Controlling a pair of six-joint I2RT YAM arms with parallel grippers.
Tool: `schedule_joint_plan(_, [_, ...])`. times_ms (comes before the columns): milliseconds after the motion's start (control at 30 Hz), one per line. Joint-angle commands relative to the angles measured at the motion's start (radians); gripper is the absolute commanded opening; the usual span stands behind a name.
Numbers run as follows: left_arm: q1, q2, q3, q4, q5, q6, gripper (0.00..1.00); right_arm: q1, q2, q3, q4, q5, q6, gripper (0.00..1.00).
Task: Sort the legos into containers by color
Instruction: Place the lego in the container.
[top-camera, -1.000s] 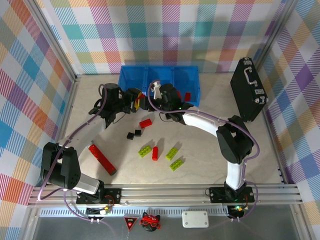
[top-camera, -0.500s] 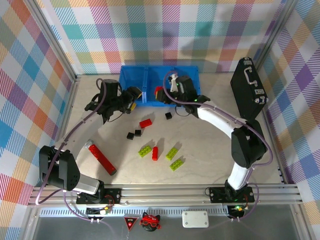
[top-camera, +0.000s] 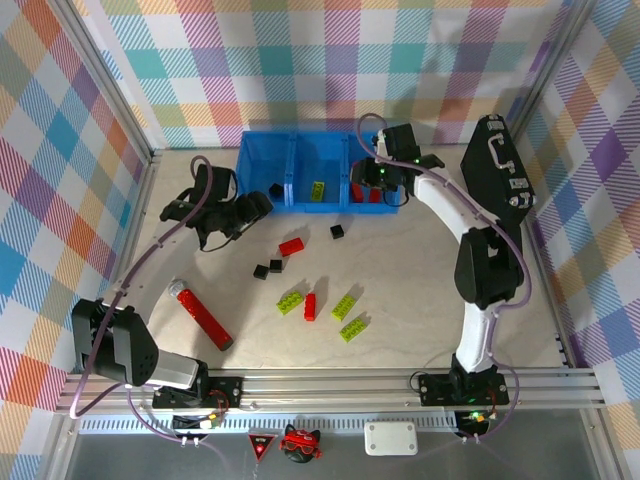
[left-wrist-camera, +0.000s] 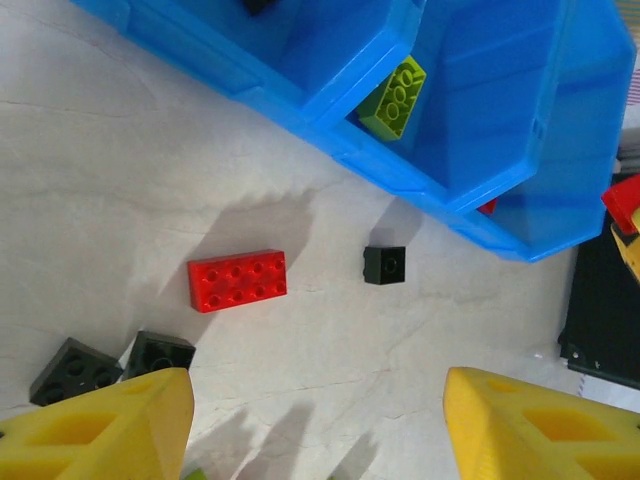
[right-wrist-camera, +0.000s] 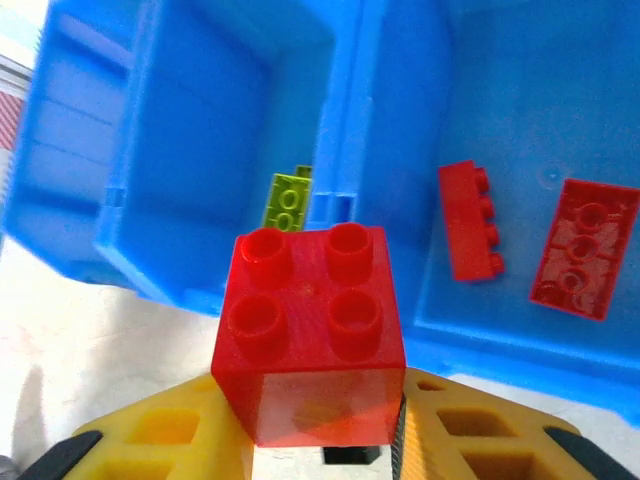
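Table, pale and marbled, enclosed by plaid walls. Black briefcase stands at the far right, well apart from the loose bricks.

Blue containers, three joined bins, sit at the far edge near the centre.
- Left bin: one black brick.
- Middle bin: one lime brick.
- Right bin: two red bricks lying on the floor.

Right gripper hangs over the near wall of the bins, about where the middle and right compartments meet. Jaws are narrow and clamped on a red two-by-two brick, studs up, clear of the bin floor.

Left gripper hovers over the table near the front of the left bin. Its yellow fingers are spread wide with nothing between them.

Long red bar with a black end lies diagonally at the near left.

Loose on the table:
- A red two-by-four lies near the bins.
- A small black brick sits to its right, apart from it.
- A pair of black bricks lie just beside each other.
- Nearer the arm bases are three lime bricks. One of them is just beside a small red brick.
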Motion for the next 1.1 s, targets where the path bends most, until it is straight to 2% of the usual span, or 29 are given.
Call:
schedule_joint_plan(0, [0.010, -0.047, -0.014, -0.045, -0.029, 0.053, 0.67, -0.019, 0.066, 0.081, -0.125, 0.009, -0.052, 0.37])
schedule_joint_plan(633, [0.022, -0.073, -0.033, -0.090, -0.069, 0.082, 0.67, -0.062, 0.449, 0.481, -0.320, 0.046, -0.129, 0.38])
schedule_joint_plan(967, [0.022, -0.052, -0.037, -0.105, -0.058, 0.087, 0.67, -0.073, 0.555, 0.592, -0.370, 0.085, -0.156, 0.39])
schedule_joint_plan(1067, [0.021, -0.054, -0.042, -0.118, -0.069, 0.095, 0.67, -0.074, 0.553, 0.598, -0.380, 0.092, -0.161, 0.43])
